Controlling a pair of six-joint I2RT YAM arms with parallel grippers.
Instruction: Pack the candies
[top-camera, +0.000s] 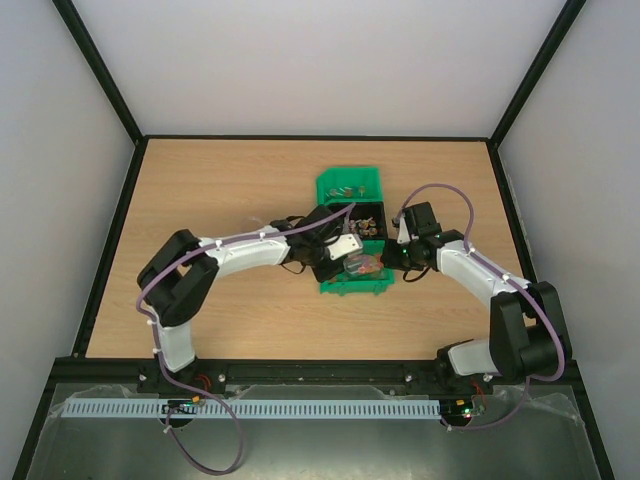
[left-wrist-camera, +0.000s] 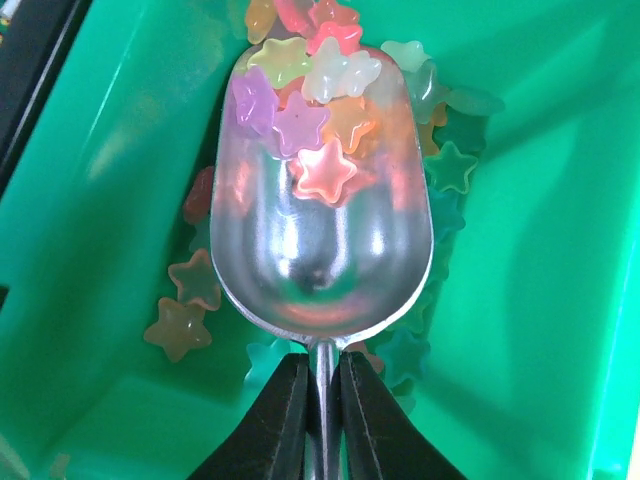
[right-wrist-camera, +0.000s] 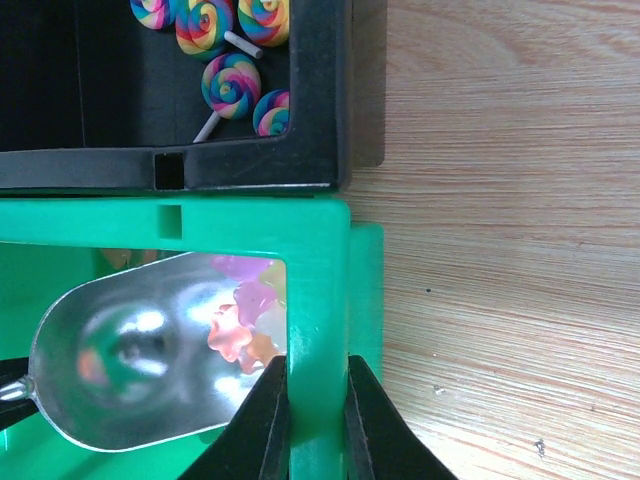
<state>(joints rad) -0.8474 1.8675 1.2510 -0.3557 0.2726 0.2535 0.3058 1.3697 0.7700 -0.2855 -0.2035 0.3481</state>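
The left tool (left-wrist-camera: 322, 372) is clamped tight on the handle of the scoop (left-wrist-camera: 320, 260), held inside the green bin (left-wrist-camera: 540, 250). Star-shaped candies (left-wrist-camera: 322, 172) sit in the scoop's far end, and more lie in the bin under and around it. The right tool (right-wrist-camera: 317, 405) pinches the bin's wall. A black bin (right-wrist-camera: 320, 100) touching it holds lollipops (right-wrist-camera: 230, 82), on the desk (right-wrist-camera: 500, 250)

Top camera sits high behind the near edge of the table (top-camera: 230, 200), looking down on all of it from afar. Left wrist camera looks straight down, very close, into the green bin (left-wrist-camera: 540, 250); right wrist camera looks close down on that bin's corner wall. Both wrist views share the scoop (left-wrist-camera: 320, 260) and candies (left-wrist-camera: 322, 170) inside.
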